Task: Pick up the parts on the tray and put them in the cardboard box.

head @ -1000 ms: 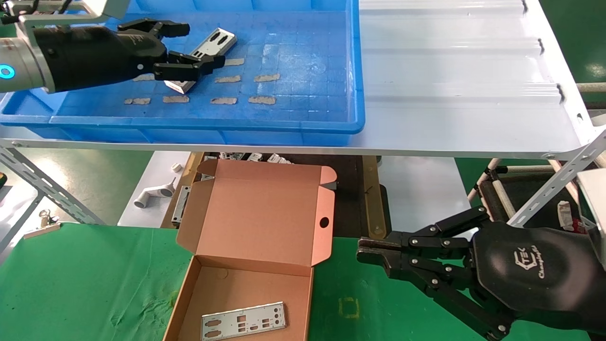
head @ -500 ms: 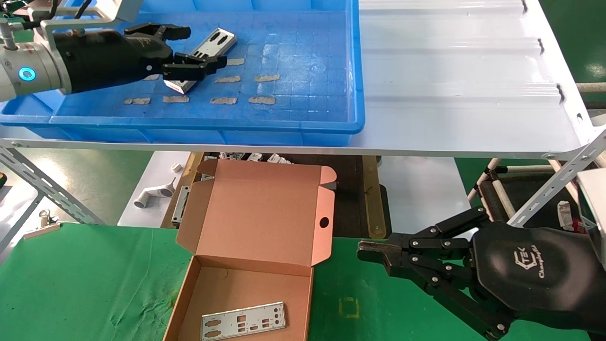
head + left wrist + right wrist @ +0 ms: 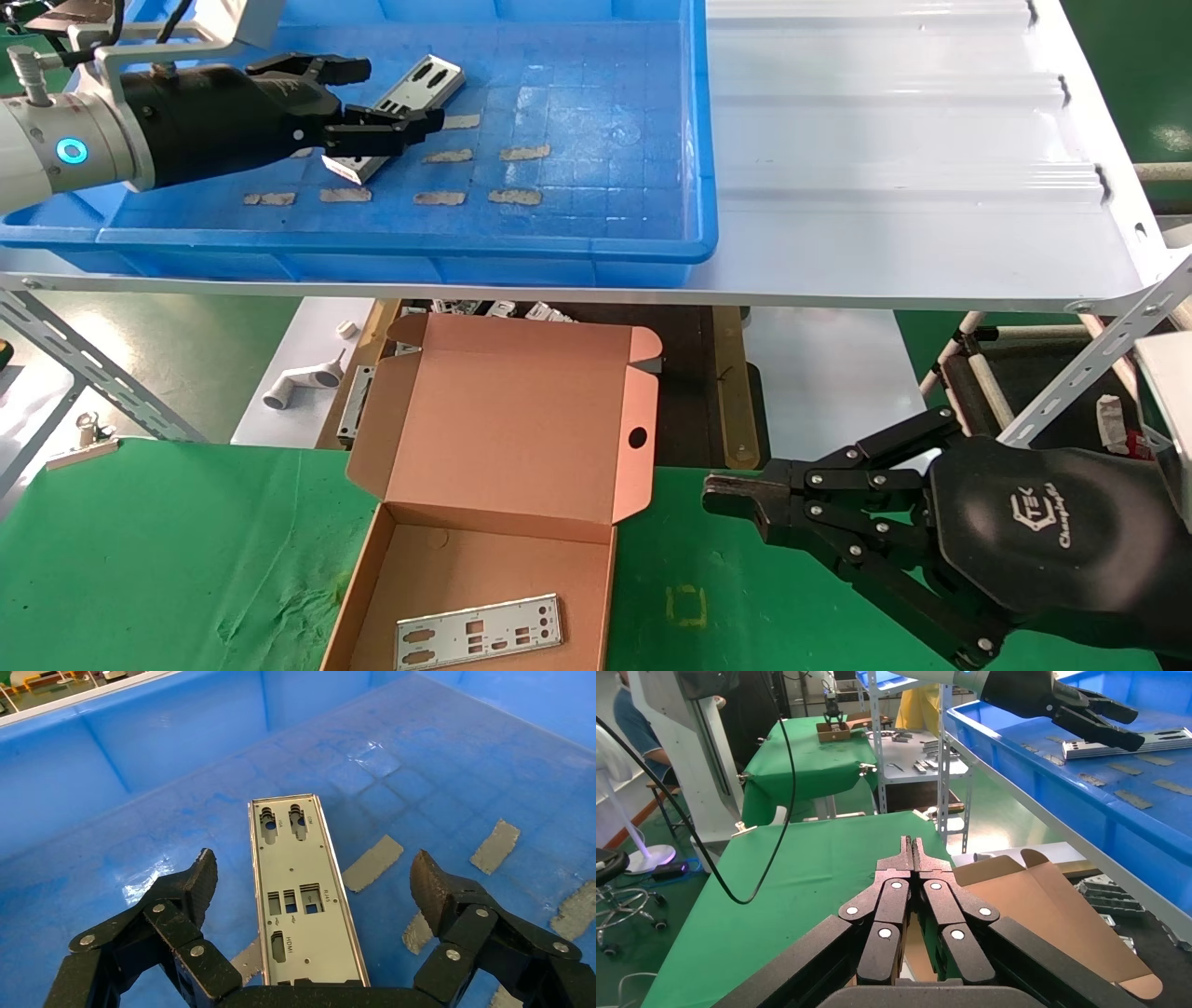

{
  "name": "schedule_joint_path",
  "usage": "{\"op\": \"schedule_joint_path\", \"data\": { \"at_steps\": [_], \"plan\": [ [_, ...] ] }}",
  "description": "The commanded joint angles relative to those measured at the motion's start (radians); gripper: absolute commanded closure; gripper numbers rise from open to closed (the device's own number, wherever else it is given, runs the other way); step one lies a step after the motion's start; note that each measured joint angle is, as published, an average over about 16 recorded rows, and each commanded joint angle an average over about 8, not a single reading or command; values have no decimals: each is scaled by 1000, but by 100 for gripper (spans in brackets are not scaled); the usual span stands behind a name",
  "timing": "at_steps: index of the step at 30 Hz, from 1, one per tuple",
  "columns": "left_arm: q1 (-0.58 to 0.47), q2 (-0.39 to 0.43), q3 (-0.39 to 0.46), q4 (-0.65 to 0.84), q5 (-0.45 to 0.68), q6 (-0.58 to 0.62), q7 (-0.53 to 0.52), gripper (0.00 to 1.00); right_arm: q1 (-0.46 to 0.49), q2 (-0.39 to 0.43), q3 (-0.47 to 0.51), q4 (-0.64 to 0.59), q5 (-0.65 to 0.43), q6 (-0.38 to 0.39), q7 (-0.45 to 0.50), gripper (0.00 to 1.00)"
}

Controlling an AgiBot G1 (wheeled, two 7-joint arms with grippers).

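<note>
A silver part (image 3: pixel 430 78) lies flat on the floor of the blue tray (image 3: pixel 559 248). My left gripper (image 3: pixel 398 92) hovers low over it, open, one finger on each side of its long edges. The left wrist view shows the part (image 3: pixel 299 855) between the spread fingertips (image 3: pixel 204 877) of the left gripper (image 3: pixel 316 879), with neither touching it. The cardboard box (image 3: pixel 507 438) stands open on the green table, and another part (image 3: pixel 480 632) lies inside it. My right gripper (image 3: pixel 724 494) is shut and empty just right of the box; in its wrist view the gripper (image 3: pixel 913 843) points at the table.
Several tan tape strips (image 3: pixel 440 198) are stuck to the tray floor around the part. The tray stands on a white corrugated shelf (image 3: pixel 894 186) above the green table (image 3: pixel 168 559). Loose hardware (image 3: pixel 303 377) lies below the shelf behind the box.
My left arm has shifted slightly to the right over the part, and its open fingers have drawn a little closer together. The right arm has not moved.
</note>
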Motion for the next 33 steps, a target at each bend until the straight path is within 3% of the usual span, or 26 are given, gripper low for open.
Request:
{"op": "schedule_joint_path", "data": {
  "at_steps": [1, 4, 33],
  "plan": [
    [-1, 2, -1, 7, -1, -1, 1, 90, 0, 0, 0, 0, 0, 0, 0, 100],
    [-1, 5, -1, 14, -2, -6, 0, 100, 0, 0, 0, 0, 0, 0, 0, 100],
    [7, 12, -12, 31, -16, -26, -1, 100, 0, 0, 0, 0, 0, 0, 0, 100]
  ]
}}
